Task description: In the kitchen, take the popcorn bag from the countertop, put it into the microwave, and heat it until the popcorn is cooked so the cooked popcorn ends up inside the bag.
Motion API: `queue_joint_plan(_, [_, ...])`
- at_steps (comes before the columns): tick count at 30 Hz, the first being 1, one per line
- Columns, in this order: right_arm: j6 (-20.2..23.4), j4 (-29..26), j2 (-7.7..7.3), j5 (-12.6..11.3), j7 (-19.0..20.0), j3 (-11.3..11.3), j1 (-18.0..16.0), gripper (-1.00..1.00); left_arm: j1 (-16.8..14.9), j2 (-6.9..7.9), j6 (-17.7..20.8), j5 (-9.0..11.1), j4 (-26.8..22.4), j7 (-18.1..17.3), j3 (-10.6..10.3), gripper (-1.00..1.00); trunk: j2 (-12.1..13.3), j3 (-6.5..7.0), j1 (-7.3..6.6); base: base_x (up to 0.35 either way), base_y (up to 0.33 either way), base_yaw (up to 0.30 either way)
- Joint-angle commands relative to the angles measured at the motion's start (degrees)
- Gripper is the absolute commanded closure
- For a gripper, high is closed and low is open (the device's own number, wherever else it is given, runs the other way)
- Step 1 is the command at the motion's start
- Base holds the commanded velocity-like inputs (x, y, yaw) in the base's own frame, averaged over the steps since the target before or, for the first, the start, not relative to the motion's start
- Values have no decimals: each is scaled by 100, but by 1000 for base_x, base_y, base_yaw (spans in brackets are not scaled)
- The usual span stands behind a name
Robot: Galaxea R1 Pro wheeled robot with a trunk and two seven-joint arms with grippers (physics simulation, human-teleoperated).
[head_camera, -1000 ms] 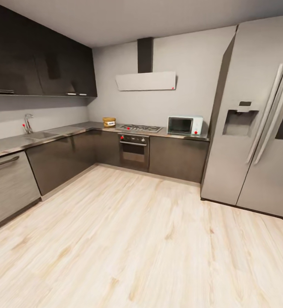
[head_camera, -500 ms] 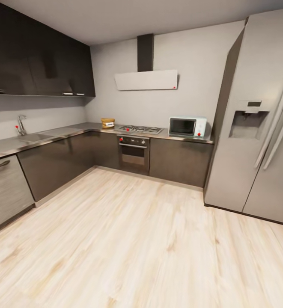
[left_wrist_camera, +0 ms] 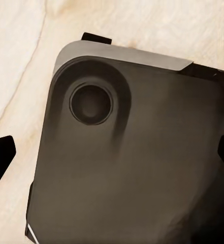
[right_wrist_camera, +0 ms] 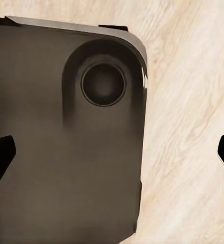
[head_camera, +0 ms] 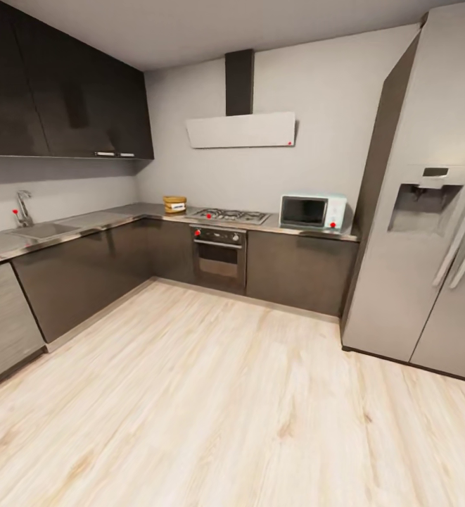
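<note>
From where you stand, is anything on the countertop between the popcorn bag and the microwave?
Yes. The gas hob is set into the countertop between the popcorn bag and the microwave. Its burner grates look low, so the bag would likely be carried over them. The microwave door is shut.

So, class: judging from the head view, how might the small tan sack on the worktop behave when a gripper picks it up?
The sack looks squat with a thick rolled rim, so it probably won't tip easily. If cloth, it would likely squash when pinched. It sits beside the hob on a shiny worktop, so a push may slide it. It's too small to judge more.
</note>
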Motion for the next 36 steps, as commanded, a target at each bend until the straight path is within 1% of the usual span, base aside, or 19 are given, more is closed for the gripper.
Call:
queue_joint_plan(1, [-15, 1, -2, 38, -19, -12, -1, -100, -1, -2, -8, 58, 0, 1, 10, -100, -2, -5, 3, 325, 0, 0])
queue_joint_plan(18, [-14, 1, 5, 63, -19, -9, -1, -100, -1, -2, -27, 58, 1, 1, 18, -100, -2, -5, 3, 325, 0, 0])
queue_joint_plan(36, [-23, 1, 5, 40, -19, -14, -1, -100, -1, -2, -19, 56, 1, 1, 11, -100, -2, -5, 3, 325, 0, 0])
